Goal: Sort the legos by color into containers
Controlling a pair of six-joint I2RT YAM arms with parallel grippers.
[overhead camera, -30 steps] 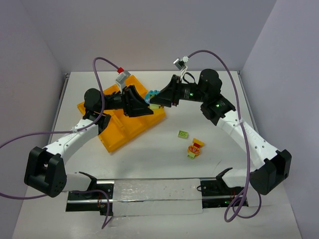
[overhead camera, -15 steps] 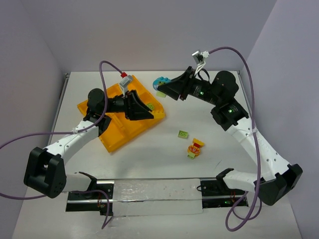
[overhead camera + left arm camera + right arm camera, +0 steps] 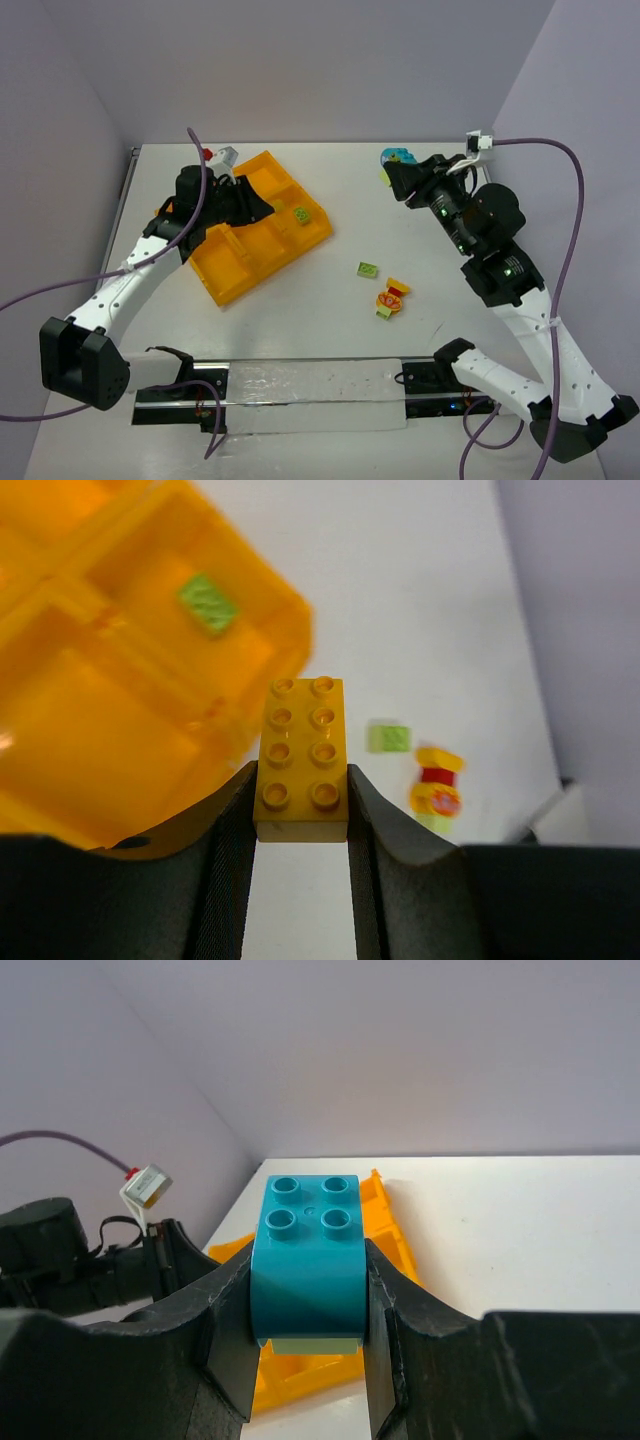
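Bricks are held in both grippers: a yellow brick (image 3: 302,750) is clamped by its long sides in the left gripper (image 3: 300,780) over the tray (image 3: 250,258); a teal brick (image 3: 310,1235), a light green brick (image 3: 315,1345) stuck beneath, is pinched in the right gripper (image 3: 308,1280), well apart from the tray. Light, stiff, slick plastic is expected; flat sides are best gripped.

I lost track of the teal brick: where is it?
Top view: the teal brick is clamped in the right hand, over the table's far right part, well right of the orange tray.
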